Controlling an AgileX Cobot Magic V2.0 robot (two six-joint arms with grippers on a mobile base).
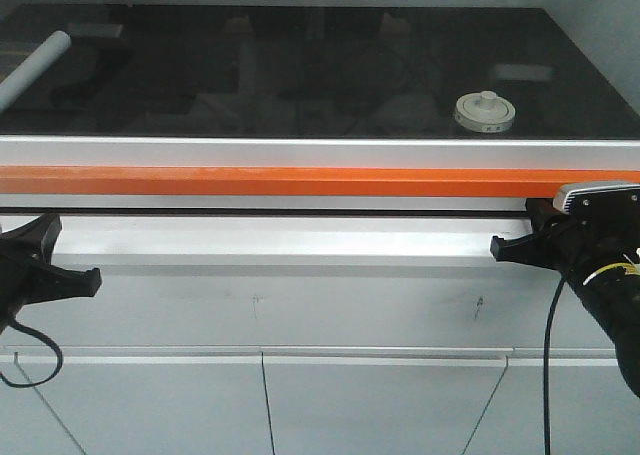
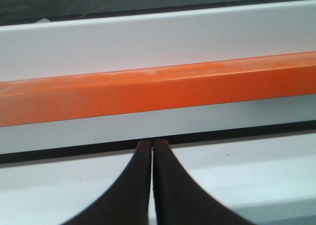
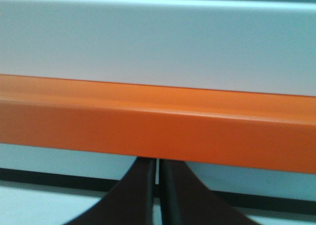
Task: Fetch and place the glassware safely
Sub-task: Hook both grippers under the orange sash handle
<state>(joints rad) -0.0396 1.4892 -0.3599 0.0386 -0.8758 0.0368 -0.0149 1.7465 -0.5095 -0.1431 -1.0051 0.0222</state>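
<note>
Nearest us, the left gripper (image 2: pixel 152 143) and the right gripper (image 3: pixel 157 161) sit low, below table level, facing the table's front. Both sets of jaws are pinched narrow, tips all but touching, w/ nothing btwn them. Just ahead runs a white ledge (image 1: pixel 280 243), then a long orange bar (image 1: pixel 300 181), then a pale metal strip (image 1: pixel 300 152) edging the glossy black table (image 1: pixel 250 65).

On the table, near its front edge and toward the R side, stands the small round cream-white device with the knob on top. We see mostly its top. The pale body is easy to pick out vs. the dark top. Neither wrist view catches it, only bar and white strip.

The relation that matters: from the right gripper the device lies up and forward, past the orange bar, a touch to the left in the front view. The left gripper is well apart from it, at the other end of the table front. So we judge the R arm the nearer by far.

The device stands upright, knob pointing straight up, axis vertical. It's squat, wider than tall, and round, so no side is better than another. The jaws would need to open wide first.

Farthest off, at the back L, a white rolled tube (image 1: pixel 35 63) lies slanted, well apart from the device.
</note>
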